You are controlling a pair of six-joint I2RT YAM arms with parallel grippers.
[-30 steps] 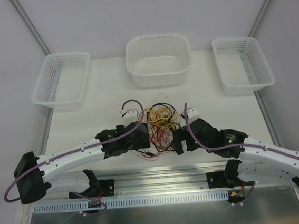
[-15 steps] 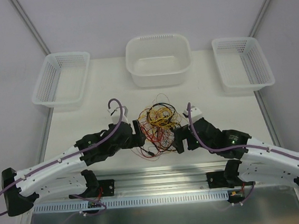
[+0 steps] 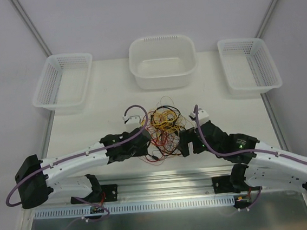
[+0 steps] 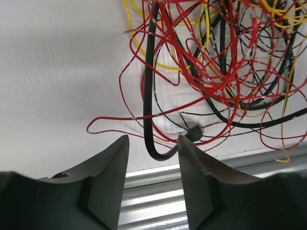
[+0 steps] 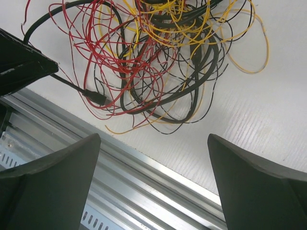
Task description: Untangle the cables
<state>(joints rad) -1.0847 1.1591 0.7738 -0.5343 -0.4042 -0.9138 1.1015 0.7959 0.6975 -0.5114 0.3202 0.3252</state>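
Note:
The cables (image 3: 163, 129) lie in one clump of red, yellow and black wires at the middle of the table, between my two grippers. My left gripper (image 3: 149, 139) sits at the clump's left near edge, jaws partly apart. In the left wrist view a thick black cable (image 4: 148, 96) bends into a loop between the fingertips of the left gripper (image 4: 153, 143), touching the right finger but not pinched. My right gripper (image 3: 182, 142) stands wide open at the clump's right near edge. In the right wrist view the cables (image 5: 158, 62) lie beyond the right gripper (image 5: 153, 139), with nothing between its fingers.
Three white containers stand along the back: a mesh basket (image 3: 63, 83) at left, a deeper tub (image 3: 162, 62) in the centre, a mesh basket (image 3: 248, 65) at right. An aluminium rail (image 3: 165, 179) runs along the near table edge, just below the clump. A black plug (image 5: 96, 97) lies near the rail.
The left arm shifted slightly to the left, then came back, and its jaws have narrowed around the black cable's loop. The right arm has barely moved.

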